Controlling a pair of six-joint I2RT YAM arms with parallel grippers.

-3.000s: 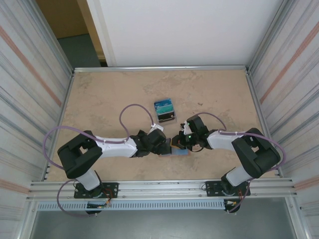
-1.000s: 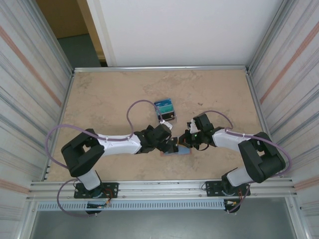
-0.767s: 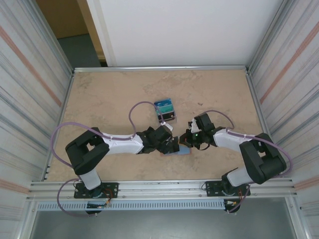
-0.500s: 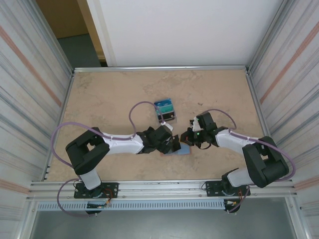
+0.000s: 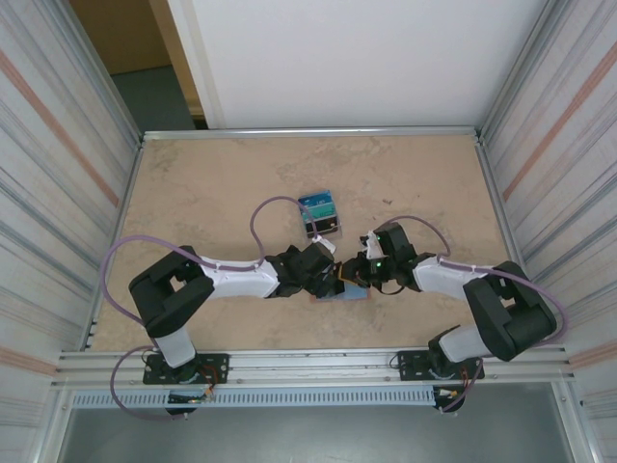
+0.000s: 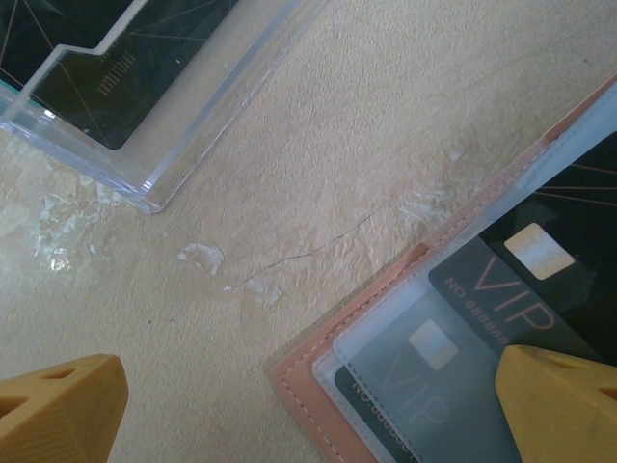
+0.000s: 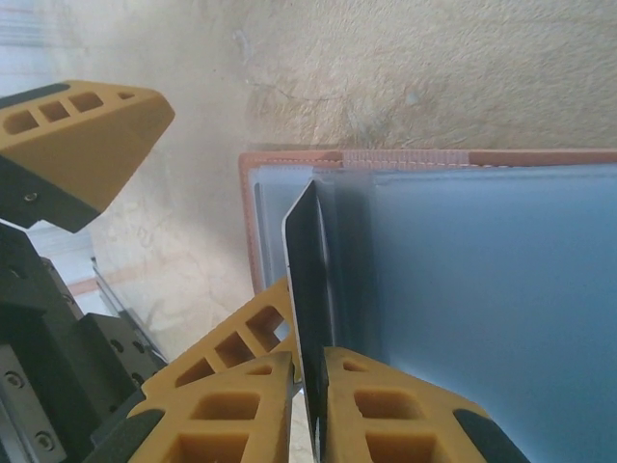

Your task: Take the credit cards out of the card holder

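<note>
Right end effector [image 7: 308, 371] is gripping one thin, dark credit card [image 7: 310, 280], seen edge-on above the card holder [image 7: 463, 289]. The card holder is lying open on the beige, stone-textured tabletop [image 6: 366, 125], showing a salmon-pink stitched leather rim and matte pale-blue panels. Left end effector [image 6: 308, 410] is hanging wide open, straddling its corner.

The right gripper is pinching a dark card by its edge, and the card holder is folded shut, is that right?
Not quite. The card holder is not folded shut: it lies open, with its pale blue inner panels showing, as the right wrist view makes plain. The rest holds: the right gripper is pinching a dark card by its edge.
</note>
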